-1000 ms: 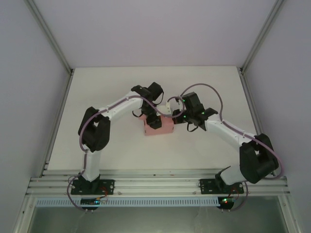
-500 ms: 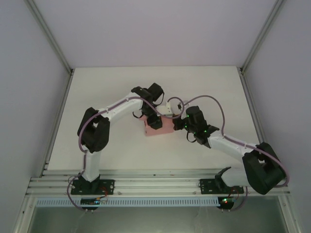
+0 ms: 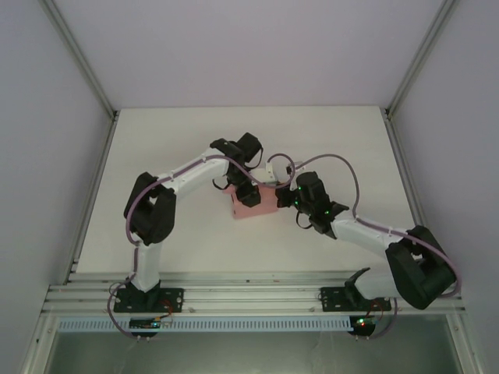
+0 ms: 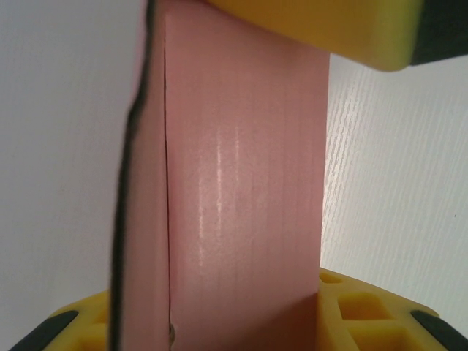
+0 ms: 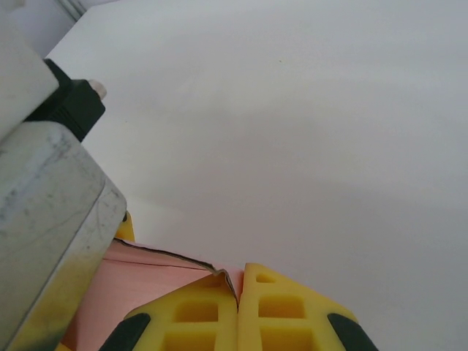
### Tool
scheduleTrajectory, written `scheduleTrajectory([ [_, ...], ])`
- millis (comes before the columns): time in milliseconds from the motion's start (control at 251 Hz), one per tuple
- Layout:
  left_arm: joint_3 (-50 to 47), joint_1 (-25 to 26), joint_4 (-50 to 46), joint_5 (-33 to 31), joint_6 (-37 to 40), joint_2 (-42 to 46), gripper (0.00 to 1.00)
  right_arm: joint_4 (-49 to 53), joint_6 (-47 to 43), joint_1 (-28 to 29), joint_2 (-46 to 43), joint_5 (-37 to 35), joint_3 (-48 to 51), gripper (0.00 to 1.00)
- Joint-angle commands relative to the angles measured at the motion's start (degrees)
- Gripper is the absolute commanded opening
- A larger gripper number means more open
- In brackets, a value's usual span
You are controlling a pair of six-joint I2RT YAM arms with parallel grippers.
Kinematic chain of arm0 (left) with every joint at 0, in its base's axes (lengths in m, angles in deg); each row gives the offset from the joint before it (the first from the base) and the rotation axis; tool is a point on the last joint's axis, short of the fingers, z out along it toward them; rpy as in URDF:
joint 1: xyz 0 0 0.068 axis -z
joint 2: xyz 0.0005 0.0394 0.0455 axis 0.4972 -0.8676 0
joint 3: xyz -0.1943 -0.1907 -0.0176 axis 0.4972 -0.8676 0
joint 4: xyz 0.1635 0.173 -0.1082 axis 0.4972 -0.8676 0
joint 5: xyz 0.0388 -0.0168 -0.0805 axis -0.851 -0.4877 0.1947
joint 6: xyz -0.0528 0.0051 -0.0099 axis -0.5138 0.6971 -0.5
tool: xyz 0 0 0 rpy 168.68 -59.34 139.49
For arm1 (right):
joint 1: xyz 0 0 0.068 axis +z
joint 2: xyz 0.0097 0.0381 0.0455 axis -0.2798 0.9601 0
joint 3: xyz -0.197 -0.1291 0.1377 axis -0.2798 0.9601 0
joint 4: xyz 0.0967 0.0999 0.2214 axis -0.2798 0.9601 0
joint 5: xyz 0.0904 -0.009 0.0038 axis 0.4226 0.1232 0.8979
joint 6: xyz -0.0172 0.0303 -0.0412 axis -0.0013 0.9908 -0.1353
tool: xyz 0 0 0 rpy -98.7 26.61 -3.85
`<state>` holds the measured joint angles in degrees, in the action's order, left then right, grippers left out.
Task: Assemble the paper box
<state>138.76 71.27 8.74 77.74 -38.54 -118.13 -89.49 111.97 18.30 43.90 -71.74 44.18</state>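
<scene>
White table | left claw grips paper box | right claw closed

Bright, even light; close paper box seems slightly blurred.

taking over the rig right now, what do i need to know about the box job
Left gripper: closed on the paper box, yellow fingers on opposite faces, holding it mid-table.
Right gripper: shut, tips at the box's right end. They pinch the card's edge.
Done: the card is already folded into a box shape.
Left: an edge at the right end looks loose and probably needs tucking in, then release.
</scene>
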Motion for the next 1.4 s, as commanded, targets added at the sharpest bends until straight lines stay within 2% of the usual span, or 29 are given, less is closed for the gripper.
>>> scheduleTrajectory([
  [0, -0.01, 0.74, 7.49, -0.84, -2.02, -0.44, 0.35, 15.58, 3.05, 3.12, -1.46, 6.15, -2.32, 0.00],
  [160, -0.29, 0.88, 8.09, -0.74, -2.21, -0.31, 0.35, 16.30, 1.52, 3.14, -1.06, 6.05, -0.86, 0.00],
  [383, -0.15, 0.91, 8.42, -0.82, -2.66, -0.23, 0.35, 2.91, -1.63, 2.81, 4.00, 7.04, 8.92, 0.00],
  [523, -0.56, 0.77, 8.73, -0.96, -2.68, 0.13, 0.36, -3.67, -5.69, 5.77, 4.55, 1.42, 13.83, 0.00],
  [607, -0.36, 0.87, 8.48, -1.56, -2.74, 0.13, 0.36, -2.02, -6.36, 6.02, 3.47, -0.41, 14.82, 0.00],
  [790, 0.09, 0.84, 8.32, -1.65, -2.91, 1.05, 0.44, -0.67, -8.68, 6.23, 2.26, -2.97, 15.23, 0.00],
  [874, 0.58, 0.81, 8.34, -1.56, -2.88, 1.86, 0.51, -0.08, -8.58, 6.33, 3.03, -3.07, 14.35, 0.00],
  [922, 0.99, 0.88, 8.10, -1.43, -2.99, 2.31, 0.62, 1.69, -8.28, 6.39, 3.63, -3.61, 12.98, 0.00],
  [966, 1.26, 0.86, 7.70, -1.19, -3.03, 2.80, 0.63, 3.41, -7.90, 6.58, 4.14, -4.00, 11.56, 0.00],
  [1038, 1.25, 0.85, 7.51, -1.13, -2.99, 3.91, 0.71, 5.39, -6.85, 7.00, 4.46, -4.61, 9.85, 0.00],
  [1173, -0.81, 0.88, 7.47, -1.77, -3.48, 7.09, 0.79, 8.31, -5.77, 7.11, 4.80, -4.85, 7.46, 0.00],
  [1289, -4.19, 0.74, 8.88, -6.30, -6.33, 11.60, 0.82, 9.32, -5.75, 7.49, 4.89, -5.75, 6.67, 0.00],
  [1397, -8.35, 0.64, 10.22, -12.92, -12.94, 17.70, 0.83, 10.19, -5.61, 8.20, 4.89, -6.88, 6.20, 0.00],
])
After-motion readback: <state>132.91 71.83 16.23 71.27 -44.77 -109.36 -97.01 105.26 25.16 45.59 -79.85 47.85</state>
